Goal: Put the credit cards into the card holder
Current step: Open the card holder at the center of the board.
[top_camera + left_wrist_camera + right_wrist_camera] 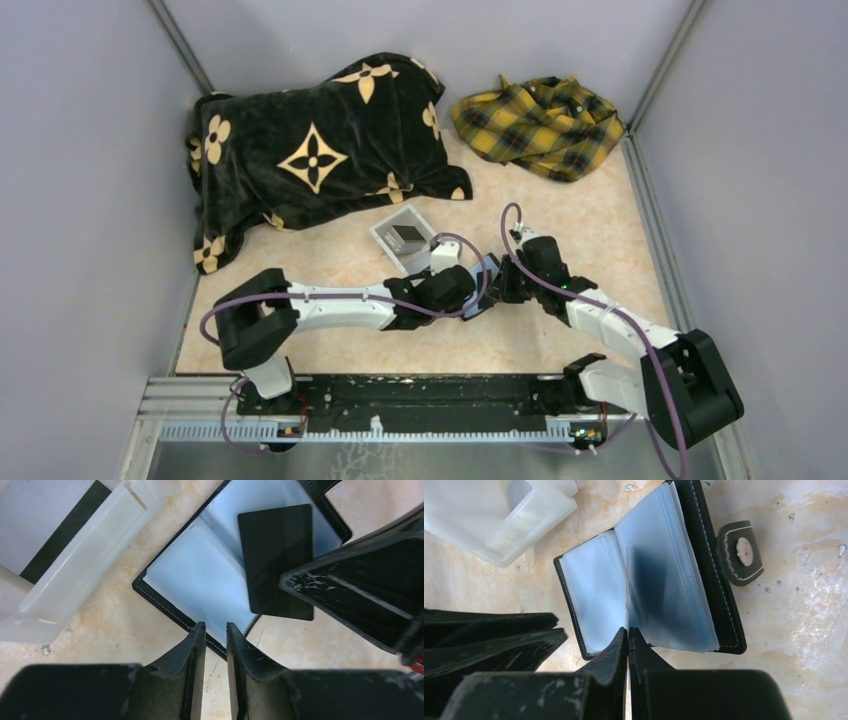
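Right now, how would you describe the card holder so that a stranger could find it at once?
Start at the black blanket with gold flowers; in front of it stands a clear-white box. Right beside the box, the card holder lies open. Unlike the box, it is a black booklet of pale clear sleeves with a snap strap.

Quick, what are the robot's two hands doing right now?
Left gripper: slightly open, empty, at the edge of the black bifold card holder.
Right gripper: shut on a thin black plastic card.
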Robot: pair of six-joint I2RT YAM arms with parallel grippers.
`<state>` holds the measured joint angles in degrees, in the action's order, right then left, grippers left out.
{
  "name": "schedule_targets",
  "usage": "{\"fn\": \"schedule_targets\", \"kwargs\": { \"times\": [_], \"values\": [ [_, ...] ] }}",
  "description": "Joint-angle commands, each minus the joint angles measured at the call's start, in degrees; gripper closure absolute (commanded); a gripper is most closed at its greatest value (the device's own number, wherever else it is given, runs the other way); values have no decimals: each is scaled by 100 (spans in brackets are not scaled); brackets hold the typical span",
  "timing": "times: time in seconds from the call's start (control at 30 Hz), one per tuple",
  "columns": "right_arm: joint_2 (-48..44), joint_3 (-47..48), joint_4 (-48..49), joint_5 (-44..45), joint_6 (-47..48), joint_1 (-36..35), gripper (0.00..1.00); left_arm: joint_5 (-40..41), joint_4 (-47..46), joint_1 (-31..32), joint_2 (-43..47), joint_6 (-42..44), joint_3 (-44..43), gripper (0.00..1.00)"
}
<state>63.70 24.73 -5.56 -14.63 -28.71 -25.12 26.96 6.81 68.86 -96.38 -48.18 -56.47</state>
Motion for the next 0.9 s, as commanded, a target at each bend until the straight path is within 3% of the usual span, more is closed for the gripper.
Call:
{"fn": "schedule_targets", "kwargs": {
  "times": [0.0, 0.3, 0.87],
  "values": [
    [-177, -65, 43, 39, 23, -36, 100, 76, -275, 13, -322, -88, -127, 72],
    [-240, 13, -73, 34, 39, -37, 100, 92, -57, 9, -784, -497, -119, 77],
    [-473, 261, -441, 229, 60, -37, 100, -50, -31, 9, -782, -818, 445, 80]
  ]
}}
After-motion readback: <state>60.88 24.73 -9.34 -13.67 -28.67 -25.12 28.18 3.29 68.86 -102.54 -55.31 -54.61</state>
